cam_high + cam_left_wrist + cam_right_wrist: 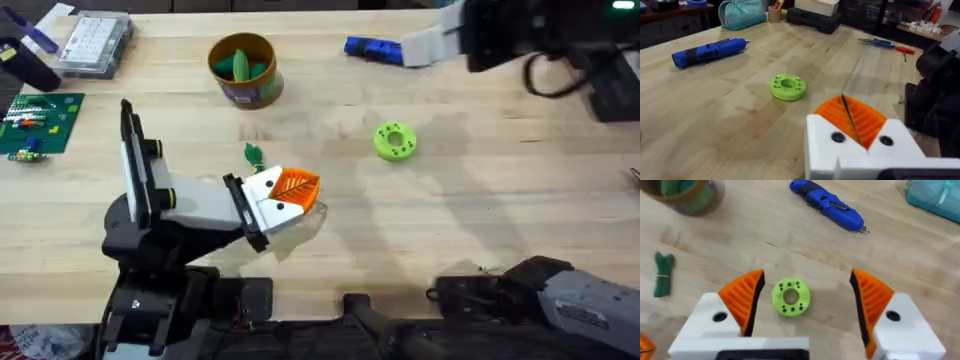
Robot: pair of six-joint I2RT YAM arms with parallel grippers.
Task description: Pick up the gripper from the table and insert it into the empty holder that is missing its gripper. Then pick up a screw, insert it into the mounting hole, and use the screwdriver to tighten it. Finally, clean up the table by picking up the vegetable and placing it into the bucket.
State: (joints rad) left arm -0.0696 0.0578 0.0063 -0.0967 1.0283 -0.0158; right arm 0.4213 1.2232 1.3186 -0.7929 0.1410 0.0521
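No legible writing; bucket point(243, 70) label band unreadable. Left gripper point(293, 192) clenched, pads together, grasping nothing. Vegetable point(253, 155) on table just beside its fingers; green disc point(394, 141) well ahead, bare wood between. Right gripper point(802, 300) released, fingers spread, disc between them but nearer the left one, untouched. Screwdriver point(827, 204) beyond disc, tip visible from right wrist view.

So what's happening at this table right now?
Neither arm holds anything. The right gripper hangs open above the lime-green disc with its mounting holes. The left gripper, fingers shut, sits low beside the loose vegetable. The screwdriver lies untouched at the far side, and the bucket already holds some green pieces.
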